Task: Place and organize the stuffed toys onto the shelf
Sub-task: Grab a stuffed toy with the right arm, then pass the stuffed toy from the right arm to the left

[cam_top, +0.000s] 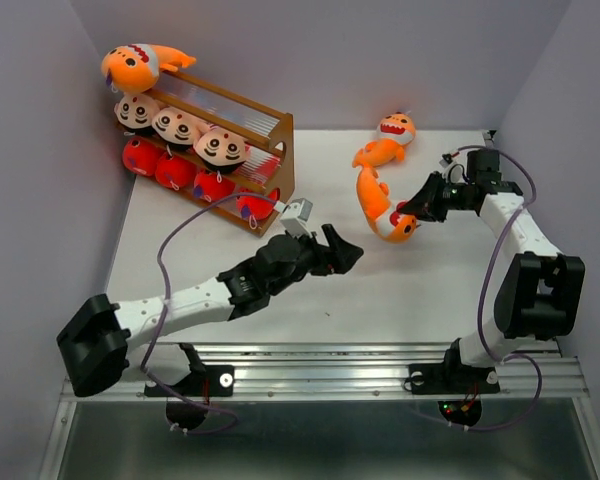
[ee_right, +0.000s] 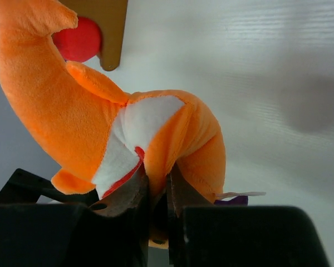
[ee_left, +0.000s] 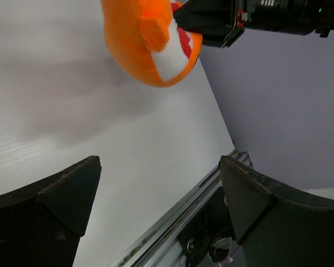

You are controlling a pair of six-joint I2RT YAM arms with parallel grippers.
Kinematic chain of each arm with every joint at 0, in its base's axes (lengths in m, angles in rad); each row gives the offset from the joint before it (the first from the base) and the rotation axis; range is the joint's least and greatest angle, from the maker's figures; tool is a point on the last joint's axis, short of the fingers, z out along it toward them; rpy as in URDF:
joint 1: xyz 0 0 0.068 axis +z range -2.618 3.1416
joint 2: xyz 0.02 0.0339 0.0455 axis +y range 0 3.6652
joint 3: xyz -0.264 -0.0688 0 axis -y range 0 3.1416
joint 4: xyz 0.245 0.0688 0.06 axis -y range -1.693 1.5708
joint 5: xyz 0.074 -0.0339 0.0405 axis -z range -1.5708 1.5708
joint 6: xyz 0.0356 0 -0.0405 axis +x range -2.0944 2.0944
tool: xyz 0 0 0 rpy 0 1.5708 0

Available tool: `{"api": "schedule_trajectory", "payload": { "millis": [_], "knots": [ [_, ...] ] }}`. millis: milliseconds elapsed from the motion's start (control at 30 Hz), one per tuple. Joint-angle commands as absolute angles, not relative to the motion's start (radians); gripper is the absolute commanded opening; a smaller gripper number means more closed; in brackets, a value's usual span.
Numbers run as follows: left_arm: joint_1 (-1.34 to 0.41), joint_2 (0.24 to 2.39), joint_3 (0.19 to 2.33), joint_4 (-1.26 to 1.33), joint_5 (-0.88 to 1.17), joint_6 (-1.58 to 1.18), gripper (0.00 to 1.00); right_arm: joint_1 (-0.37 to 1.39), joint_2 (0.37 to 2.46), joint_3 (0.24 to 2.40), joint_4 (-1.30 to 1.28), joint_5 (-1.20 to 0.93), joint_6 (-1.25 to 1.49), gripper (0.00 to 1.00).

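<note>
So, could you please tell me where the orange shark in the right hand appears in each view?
Top external: orange shark right of centre.
Left wrist: orange shark at the top edge, centre.
Right wrist: orange shark filling left and centre.
Shared landmark: the right hand gripping its head.

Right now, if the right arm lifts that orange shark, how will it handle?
Probably floppy: the orange shark lies bent, so its tail should droop. Likely light, being plush. The right end effector pinches only a small fold near the mouth, so it may swing.
</note>
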State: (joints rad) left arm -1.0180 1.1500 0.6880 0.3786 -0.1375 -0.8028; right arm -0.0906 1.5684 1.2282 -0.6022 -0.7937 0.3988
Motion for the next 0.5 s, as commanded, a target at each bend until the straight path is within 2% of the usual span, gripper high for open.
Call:
{"api": "schedule_trajectory", "payload": {
  "millis": [0, 233, 467],
  "knots": [
    [-1.038, 1.316, 0.894, 0.555, -0.183, -0.746, 0.99, -0.092, 1.490, 1.168, -0.580, -0.933, 0.520, 0.01],
    [-1.054, 1.563, 1.077, 0.557, -0.124, -0.724, 0.99, -0.092, 1.404, 1.095, -0.508, -1.026, 0.597, 0.01],
    [-1.052, 1.606, 1.083, 0.537, -0.141, -0.727, 0.99, -0.092, 1.390, 1.104, -0.500, -1.060, 0.615, 0.01]
  ]
}}
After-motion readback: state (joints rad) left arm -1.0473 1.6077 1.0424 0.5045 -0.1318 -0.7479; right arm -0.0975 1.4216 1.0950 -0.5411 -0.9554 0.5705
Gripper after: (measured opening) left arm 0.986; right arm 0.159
